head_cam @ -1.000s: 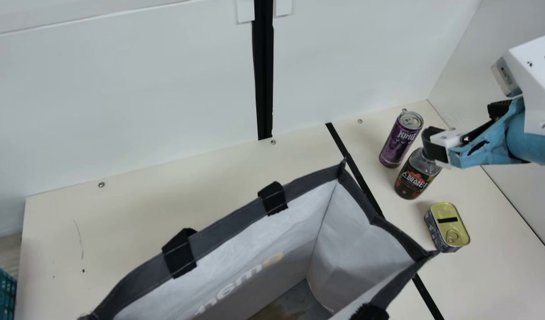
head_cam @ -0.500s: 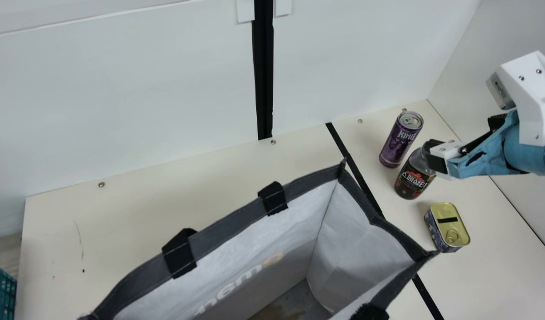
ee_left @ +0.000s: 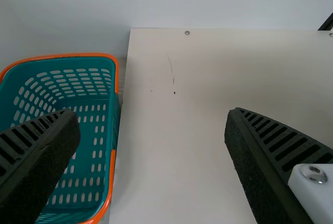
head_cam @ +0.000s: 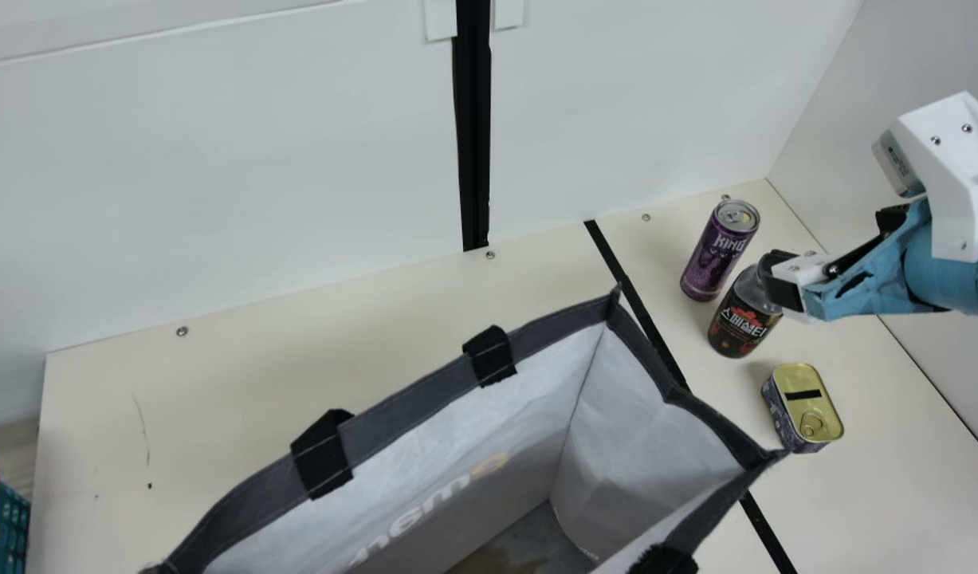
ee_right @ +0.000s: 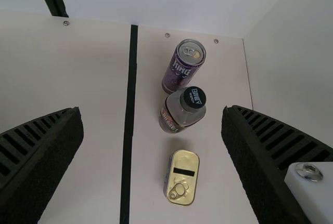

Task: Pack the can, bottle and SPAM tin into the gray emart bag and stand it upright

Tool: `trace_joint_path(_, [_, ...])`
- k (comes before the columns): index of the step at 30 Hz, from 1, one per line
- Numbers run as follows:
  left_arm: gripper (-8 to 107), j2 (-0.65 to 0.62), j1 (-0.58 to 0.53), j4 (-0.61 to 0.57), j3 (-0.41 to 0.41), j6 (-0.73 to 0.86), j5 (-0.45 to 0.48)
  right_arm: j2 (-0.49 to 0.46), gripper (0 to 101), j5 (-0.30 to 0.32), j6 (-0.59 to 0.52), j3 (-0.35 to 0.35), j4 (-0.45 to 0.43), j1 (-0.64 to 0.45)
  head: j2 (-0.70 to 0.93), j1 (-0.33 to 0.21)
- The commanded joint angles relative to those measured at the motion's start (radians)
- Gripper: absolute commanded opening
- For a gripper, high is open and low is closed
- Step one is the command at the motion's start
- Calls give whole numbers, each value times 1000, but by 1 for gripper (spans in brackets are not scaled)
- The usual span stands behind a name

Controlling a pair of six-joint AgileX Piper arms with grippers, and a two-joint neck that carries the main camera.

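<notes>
Gray emart bag (head_cam: 409, 406) is standing on the desk (head_cam: 337, 335) with its mouth gaping upward, at six o'clock in the main view. Its far rim is carrying two black handle straps (head_cam: 321, 454). Toward one to two o'clock from the bag, beyond a black strip (head_cam: 606, 251) that is running across the desk, the purple can (head_cam: 708, 259) is standing upright. Near it, at two o'clock from the bag, the dark-labelled bottle (head_cam: 740, 327) is standing upright under its black cap (ee_right: 195, 96). The SPAM tin (head_cam: 803, 410) is resting with its gold pull-ring lid facing up, at five o'clock from the bottle and between two and three o'clock from the bag.

The right end effector (head_cam: 778, 281) is hovering by the bottle's neck, its arm coming in from three o'clock. In the right wrist view its fingers are spreading wide, with room showing on both sides of the bottle. The left end effector (ee_left: 152, 125) is holding its fingers spread too, over the desk.

Farther out, a teal basket (head_cam: 10, 518) with an orange rim is sitting at eight o'clock, beside the desk's edge. White walls (head_cam: 217, 159) are rising behind, and a black post (head_cam: 474, 143) is running down at twelve o'clock.
</notes>
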Motion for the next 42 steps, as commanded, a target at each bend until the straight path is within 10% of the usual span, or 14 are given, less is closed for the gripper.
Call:
trace_joint_path(1, [90,0,0,0,0,0,0,0,95,0,0,0,0,0,-1,-23])
trace_joint_path(42, [90,253,-262,188,-280,-115,-27,0,95,0,0,0,0,0,-1,-23])
